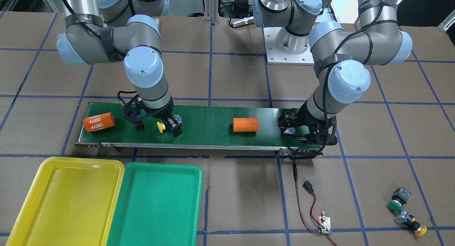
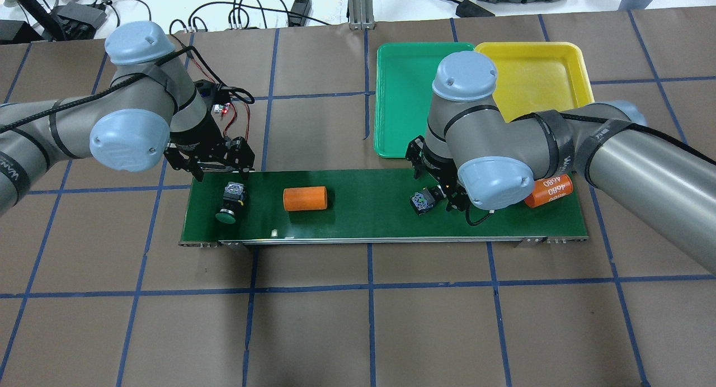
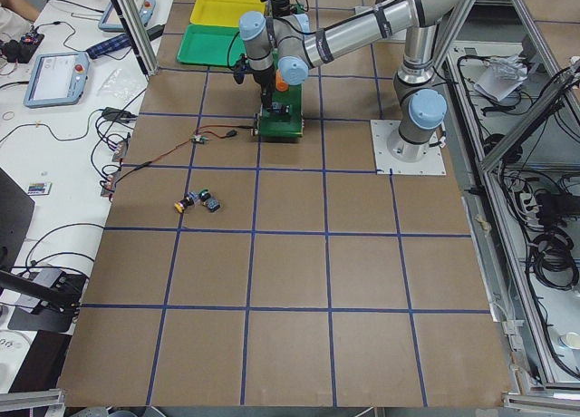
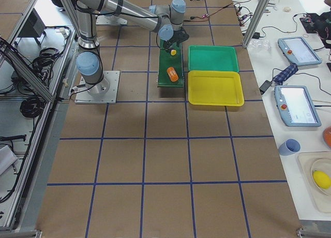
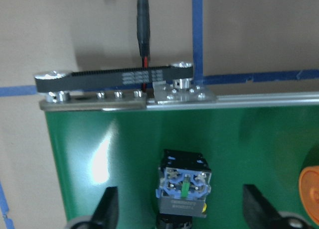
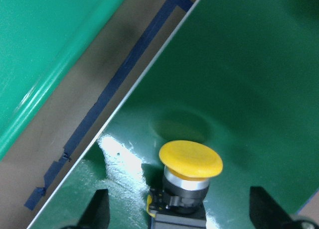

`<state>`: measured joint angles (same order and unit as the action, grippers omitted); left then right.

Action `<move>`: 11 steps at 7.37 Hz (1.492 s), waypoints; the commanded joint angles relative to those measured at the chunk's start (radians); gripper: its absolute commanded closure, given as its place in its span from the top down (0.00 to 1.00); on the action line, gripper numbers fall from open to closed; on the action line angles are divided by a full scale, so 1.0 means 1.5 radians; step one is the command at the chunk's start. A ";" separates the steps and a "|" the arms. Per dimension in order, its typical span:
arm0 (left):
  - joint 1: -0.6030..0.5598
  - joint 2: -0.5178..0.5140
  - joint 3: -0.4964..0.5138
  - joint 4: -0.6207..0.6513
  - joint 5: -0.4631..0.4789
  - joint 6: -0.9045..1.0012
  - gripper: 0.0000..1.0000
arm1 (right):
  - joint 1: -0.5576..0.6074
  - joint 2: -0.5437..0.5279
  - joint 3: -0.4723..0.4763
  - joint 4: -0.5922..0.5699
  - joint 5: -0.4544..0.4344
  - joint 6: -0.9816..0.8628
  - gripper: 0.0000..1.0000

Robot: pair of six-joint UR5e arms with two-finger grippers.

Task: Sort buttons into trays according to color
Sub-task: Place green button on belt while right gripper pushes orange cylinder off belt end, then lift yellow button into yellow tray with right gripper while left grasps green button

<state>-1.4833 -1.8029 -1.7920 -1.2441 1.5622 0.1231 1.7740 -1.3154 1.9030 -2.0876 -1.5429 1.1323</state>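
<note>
A green button (image 2: 229, 205) lies on the belt's end on my left, its contact block (image 5: 183, 184) between the spread fingers of my left gripper (image 5: 182, 214), which is open over it (image 2: 221, 171). A yellow button (image 6: 191, 160) lies on the belt between the fingers of my open right gripper (image 6: 180, 214); both also show in the front view, button (image 1: 160, 126) and gripper (image 1: 157, 129). Another green button (image 1: 394, 204) and yellow button (image 1: 419, 230) lie on the table off the belt's left end. The yellow tray (image 1: 67, 199) and green tray (image 1: 156, 203) stand side by side, with nothing in them.
The dark-green conveyor belt (image 1: 206, 118) carries two orange cylinders, one marked 4680 (image 1: 98, 122) near my right gripper, one plain (image 1: 245, 124) mid-belt. A small circuit board (image 1: 324, 225) with red and black wires lies beyond the belt's left end.
</note>
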 commanded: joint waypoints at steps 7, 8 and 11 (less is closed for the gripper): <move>0.288 -0.296 0.344 -0.021 0.001 0.615 1.00 | -0.025 -0.023 -0.005 0.027 -0.012 -0.068 0.00; 0.288 -0.327 0.358 0.016 0.007 0.642 1.00 | -0.043 -0.025 -0.037 0.060 -0.014 -0.107 0.00; 0.290 -0.372 0.359 0.042 0.006 0.728 1.00 | -0.133 -0.003 -0.149 0.123 -0.058 -0.348 0.00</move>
<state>-1.0480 -2.3384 -1.2544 -1.1944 1.5725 1.1886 1.6321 -1.3421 1.7387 -1.9196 -1.6180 0.7514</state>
